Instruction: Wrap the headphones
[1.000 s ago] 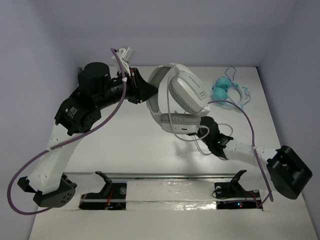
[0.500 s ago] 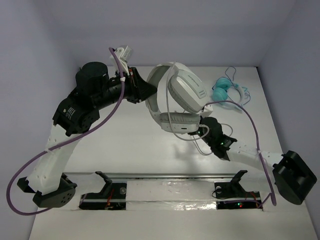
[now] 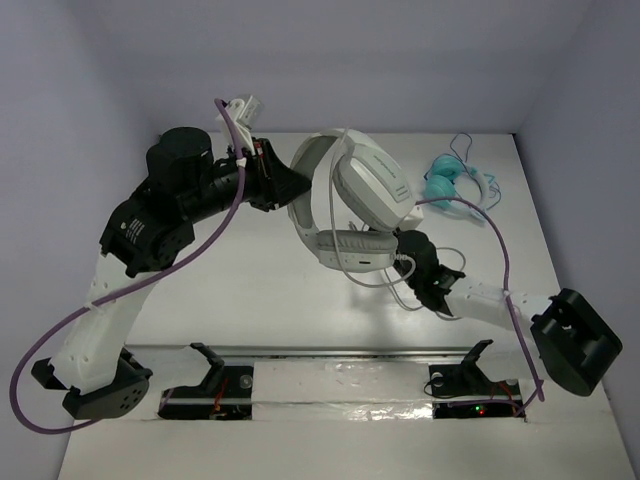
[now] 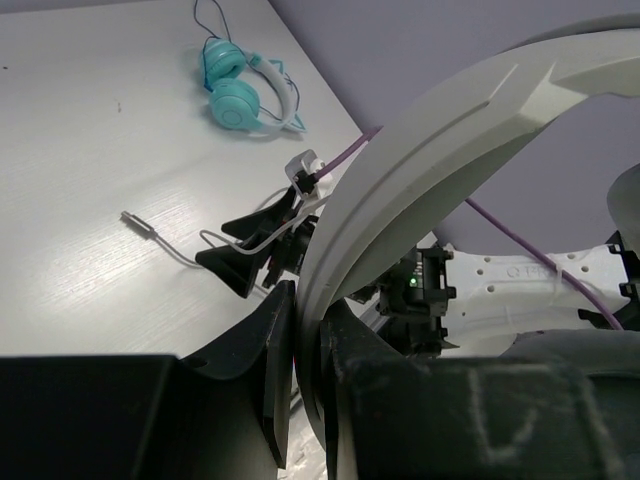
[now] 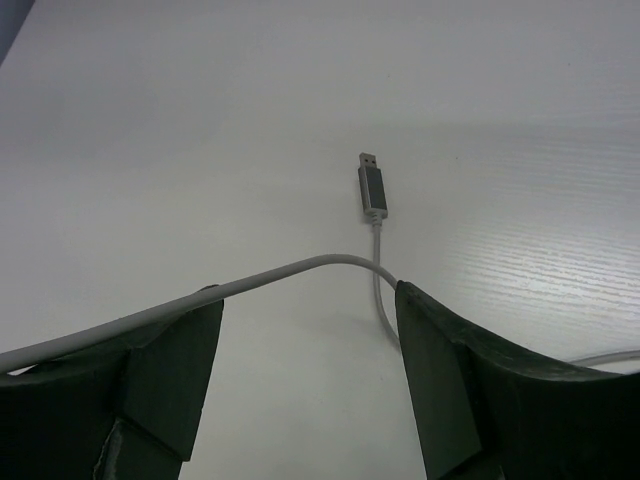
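The large white headphones (image 3: 365, 195) hang above the table. My left gripper (image 3: 287, 190) is shut on their wide headband (image 4: 450, 130), which sits between its black jaws. The thin grey cable (image 3: 385, 280) loops down from the lower ear cup to the table. My right gripper (image 3: 415, 258) is just below and right of that cup. In the right wrist view it (image 5: 308, 300) is open, and the cable (image 5: 300, 265) lies across both fingertips, unpinched. The cable's plug (image 5: 372, 185) lies on the table beyond; it also shows in the left wrist view (image 4: 135, 222).
Small teal headphones (image 3: 450, 180) with a thin blue cord lie at the back right of the table, also visible in the left wrist view (image 4: 235, 95). Purple robot cables arc over both arms. Walls enclose the table on three sides.
My right gripper has shifted a little left and up, closer under the lower ear cup. The left arm and the held headphones have drifted slightly left.
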### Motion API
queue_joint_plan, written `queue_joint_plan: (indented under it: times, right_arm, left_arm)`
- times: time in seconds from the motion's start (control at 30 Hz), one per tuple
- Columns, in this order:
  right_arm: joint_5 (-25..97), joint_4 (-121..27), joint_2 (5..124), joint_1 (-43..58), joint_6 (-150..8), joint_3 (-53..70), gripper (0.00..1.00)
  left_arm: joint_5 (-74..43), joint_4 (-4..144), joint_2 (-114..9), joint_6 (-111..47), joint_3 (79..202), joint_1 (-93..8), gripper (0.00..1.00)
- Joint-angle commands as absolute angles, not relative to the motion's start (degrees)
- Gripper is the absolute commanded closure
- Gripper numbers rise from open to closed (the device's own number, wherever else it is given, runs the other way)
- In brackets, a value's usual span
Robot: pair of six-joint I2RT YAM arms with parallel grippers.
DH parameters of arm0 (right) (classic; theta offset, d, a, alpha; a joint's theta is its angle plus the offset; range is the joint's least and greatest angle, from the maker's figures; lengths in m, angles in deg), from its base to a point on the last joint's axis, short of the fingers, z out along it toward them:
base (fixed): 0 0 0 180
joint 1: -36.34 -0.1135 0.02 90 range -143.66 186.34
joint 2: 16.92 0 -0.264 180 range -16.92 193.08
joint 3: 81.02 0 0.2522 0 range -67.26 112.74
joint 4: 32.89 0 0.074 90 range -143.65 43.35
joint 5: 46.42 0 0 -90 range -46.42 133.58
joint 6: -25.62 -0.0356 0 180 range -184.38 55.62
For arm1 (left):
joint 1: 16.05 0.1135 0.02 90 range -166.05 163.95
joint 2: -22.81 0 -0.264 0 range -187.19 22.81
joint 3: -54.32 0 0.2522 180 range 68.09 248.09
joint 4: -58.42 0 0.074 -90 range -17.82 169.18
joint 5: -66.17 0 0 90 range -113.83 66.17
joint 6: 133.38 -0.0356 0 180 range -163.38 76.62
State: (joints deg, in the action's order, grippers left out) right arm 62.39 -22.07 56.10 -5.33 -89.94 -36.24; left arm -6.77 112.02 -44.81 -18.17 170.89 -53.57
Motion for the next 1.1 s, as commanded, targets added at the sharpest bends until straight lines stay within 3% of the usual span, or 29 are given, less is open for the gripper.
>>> queue_joint_plan:
  times: [0.0, 0.3, 0.43, 0.53, 0.57, 0.67, 0.77, 1.07]
  right_arm:
    - [64.1, -14.9, 58.4, -5.2, -88.0, -35.2, 0.25]
    - [68.6, 6.4, 64.2, -5.2, -81.8, -36.7, 0.29]
    - [65.6, 7.7, 67.6, -5.2, -81.5, -34.2, 0.36]
    - [61.0, 9.0, 69.9, -5.2, -83.3, -33.8, 0.60]
    - [59.8, 9.2, 70.1, -5.2, -84.6, -34.0, 0.72]
    - [54.6, 10.3, 68.5, -5.2, -87.4, -36.2, 0.90]
    - [48.9, 9.7, 65.9, -5.2, -90.6, -38.3, 0.99]
    - [45.0, -4.4, 58.9, -11.8, -97.7, -39.6, 1.00]
  left_arm:
    - [-3.8, 106.8, -42.3, -15.0, 174.3, -53.8, 1.00]
    - [-1.8, 107.8, -41.8, -14.0, 175.3, -53.8, 1.00]
    - [-1.9, 108.7, -42.1, -14.2, 175.9, -53.8, 1.00]
    - [-2.4, 108.8, -42.0, -14.2, 176.3, -53.8, 1.00]
    - [-2.9, 108.8, -41.9, -14.4, 176.4, -53.8, 1.00]
    - [-3.6, 108.5, -42.4, -14.5, 176.3, -53.8, 1.00]
    - [-5.1, 107.0, -43.8, -14.0, 175.8, -53.8, 1.00]
    - [-17.9, 95.8, -47.3, -8.8, 169.6, -52.4, 1.00]
